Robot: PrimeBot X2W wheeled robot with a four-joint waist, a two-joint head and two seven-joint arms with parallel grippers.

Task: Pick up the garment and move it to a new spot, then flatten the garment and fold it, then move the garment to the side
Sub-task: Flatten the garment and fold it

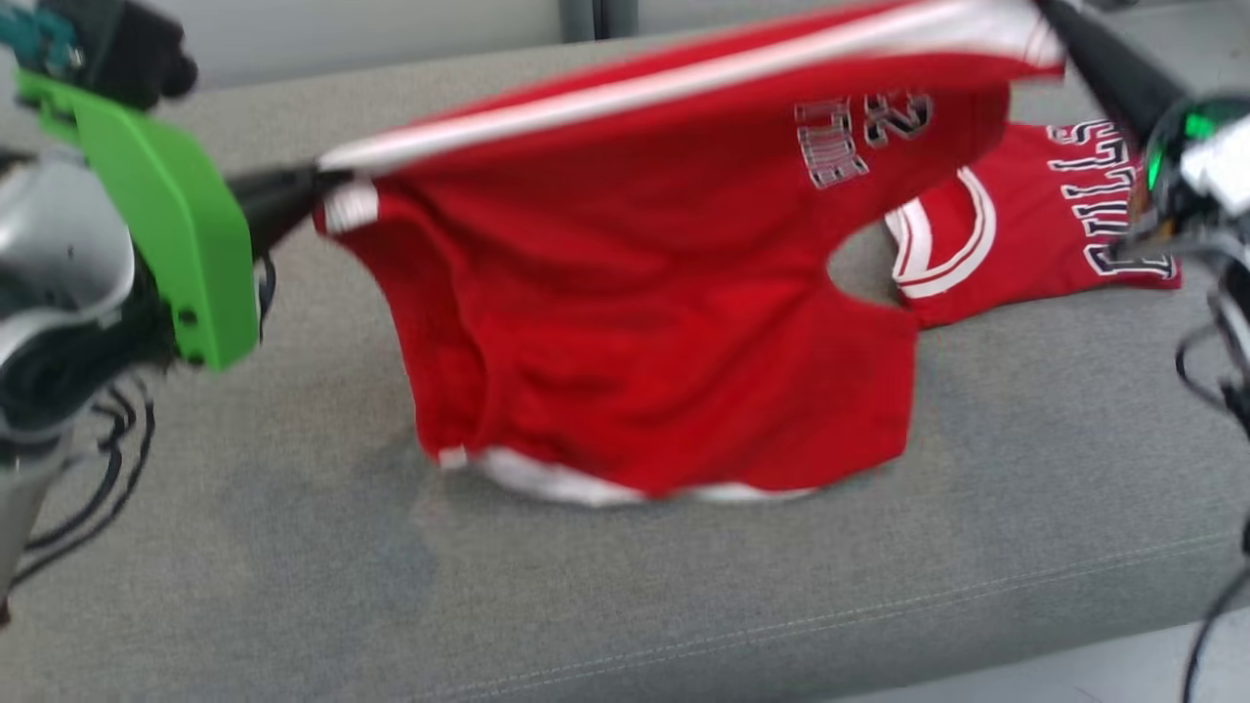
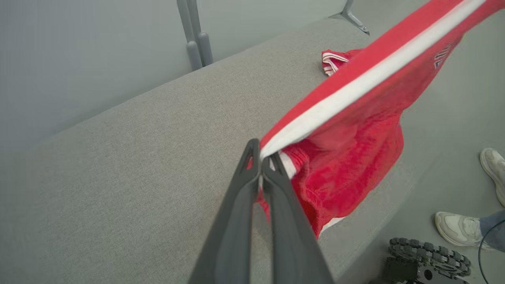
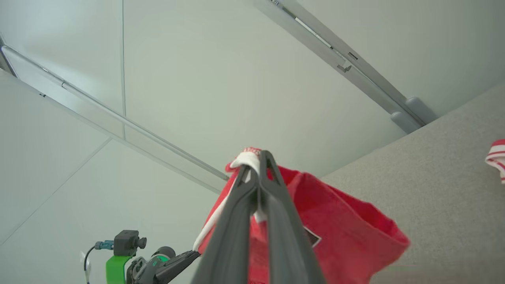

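Garment [image 1: 645, 322], a red jersey with white trim, hangs stretched across centre of head view. Top edge taut from mid-left to upper right of frame; lower hem appears to touch grey padded bench [image 1: 684, 605]. Second red jersey [image 1: 1035, 234] lies flat on bench at right, partly behind the held one. Left gripper [image 1: 314, 187], mid-left of frame: fingers clenched on one white-banded corner, cloth pinched at tips in left wrist view. Right gripper [image 1: 1047, 12], upper right: clamped on the opposite corner, white trim between its tips in right wrist view. Person's pale shoes [image 2: 457, 228] on floor, lower right of left wrist view.
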